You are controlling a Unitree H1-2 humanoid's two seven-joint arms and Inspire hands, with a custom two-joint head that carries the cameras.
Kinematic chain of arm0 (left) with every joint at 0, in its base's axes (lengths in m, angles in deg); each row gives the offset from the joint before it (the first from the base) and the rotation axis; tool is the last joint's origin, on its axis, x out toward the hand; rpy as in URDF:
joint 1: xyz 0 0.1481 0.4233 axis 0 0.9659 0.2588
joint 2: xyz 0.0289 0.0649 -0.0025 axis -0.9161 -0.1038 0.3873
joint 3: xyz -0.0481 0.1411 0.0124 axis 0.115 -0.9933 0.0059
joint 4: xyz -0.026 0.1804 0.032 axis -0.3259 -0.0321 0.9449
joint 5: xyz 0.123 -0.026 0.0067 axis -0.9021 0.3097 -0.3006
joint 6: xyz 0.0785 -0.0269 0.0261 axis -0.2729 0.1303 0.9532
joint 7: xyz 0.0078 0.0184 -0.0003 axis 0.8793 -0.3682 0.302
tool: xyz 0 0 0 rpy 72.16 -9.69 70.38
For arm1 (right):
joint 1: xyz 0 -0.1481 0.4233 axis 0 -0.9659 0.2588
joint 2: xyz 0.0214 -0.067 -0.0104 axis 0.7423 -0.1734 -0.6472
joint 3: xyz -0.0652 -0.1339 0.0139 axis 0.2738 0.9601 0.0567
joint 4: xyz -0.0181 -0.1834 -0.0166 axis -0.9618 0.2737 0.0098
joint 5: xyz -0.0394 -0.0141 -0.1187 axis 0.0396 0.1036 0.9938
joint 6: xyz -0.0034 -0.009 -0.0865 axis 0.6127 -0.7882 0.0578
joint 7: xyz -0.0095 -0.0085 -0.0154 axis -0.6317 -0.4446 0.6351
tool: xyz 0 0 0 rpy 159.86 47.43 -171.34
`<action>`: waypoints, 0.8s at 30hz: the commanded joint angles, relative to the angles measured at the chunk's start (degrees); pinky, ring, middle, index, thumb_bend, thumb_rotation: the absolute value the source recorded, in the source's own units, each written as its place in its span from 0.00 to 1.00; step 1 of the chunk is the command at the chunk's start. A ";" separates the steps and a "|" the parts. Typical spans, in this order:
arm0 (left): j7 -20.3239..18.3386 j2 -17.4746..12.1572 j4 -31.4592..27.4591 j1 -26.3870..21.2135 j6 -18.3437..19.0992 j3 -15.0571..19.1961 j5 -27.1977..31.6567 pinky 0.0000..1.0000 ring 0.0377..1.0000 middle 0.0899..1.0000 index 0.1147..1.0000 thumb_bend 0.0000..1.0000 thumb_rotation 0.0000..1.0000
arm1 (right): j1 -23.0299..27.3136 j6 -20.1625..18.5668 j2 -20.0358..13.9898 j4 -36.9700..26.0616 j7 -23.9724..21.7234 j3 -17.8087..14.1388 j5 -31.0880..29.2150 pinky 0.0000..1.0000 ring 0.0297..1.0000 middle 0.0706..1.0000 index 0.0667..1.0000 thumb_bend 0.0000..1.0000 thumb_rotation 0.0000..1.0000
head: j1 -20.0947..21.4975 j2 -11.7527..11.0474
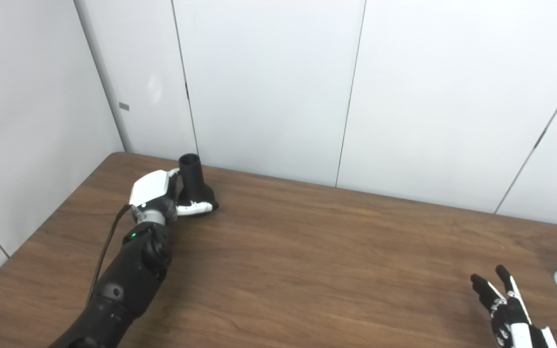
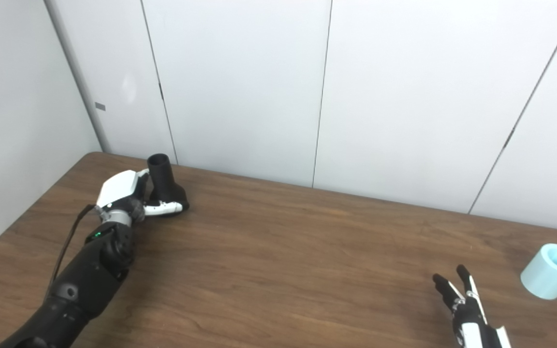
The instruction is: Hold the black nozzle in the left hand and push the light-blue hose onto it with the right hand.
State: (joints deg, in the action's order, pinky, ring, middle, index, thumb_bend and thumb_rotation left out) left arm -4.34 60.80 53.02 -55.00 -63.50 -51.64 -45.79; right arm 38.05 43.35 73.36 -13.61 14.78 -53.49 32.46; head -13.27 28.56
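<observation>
A: Left hand wrapped around black nozzle, upright at far left of table.

B: Right hand spread, empty. Reach right for light-blue hose, near right edge; grip mid-body, mouth clear.

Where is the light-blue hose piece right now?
The light-blue hose lies on the table at the far right edge of both views, just beyond and right of the open right hand, untouched.
</observation>
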 commanded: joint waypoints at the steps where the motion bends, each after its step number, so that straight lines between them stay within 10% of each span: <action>1: 1.54 -1.36 0.21 -3.47 -1.77 -0.40 -1.16 1.00 0.96 0.90 0.87 1.00 0.59 | -3.93 -0.35 1.23 3.24 -0.19 0.64 -1.23 0.98 0.91 0.87 1.00 0.42 1.00 | 0.01 0.13; 16: 1.74 -0.69 1.35 -4.23 -0.39 -1.81 -1.06 0.98 0.93 0.87 0.86 1.00 0.57 | -3.56 -0.82 1.01 3.63 -0.06 0.58 -1.32 0.97 0.92 0.87 1.00 0.43 0.98 | -0.06 0.43; 24: 1.41 -0.67 4.09 -4.51 -0.90 -2.67 -0.88 0.76 0.84 0.83 0.79 1.00 0.52 | -4.04 -0.74 0.82 3.24 -0.25 0.51 -1.66 0.99 0.92 0.86 1.00 0.45 0.96 | -0.08 1.03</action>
State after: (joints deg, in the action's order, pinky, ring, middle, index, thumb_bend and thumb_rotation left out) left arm -2.57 60.91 56.76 -57.37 -64.28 -53.98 -46.15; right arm 38.06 42.66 73.32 -13.60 14.65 -53.62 31.22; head -13.27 29.53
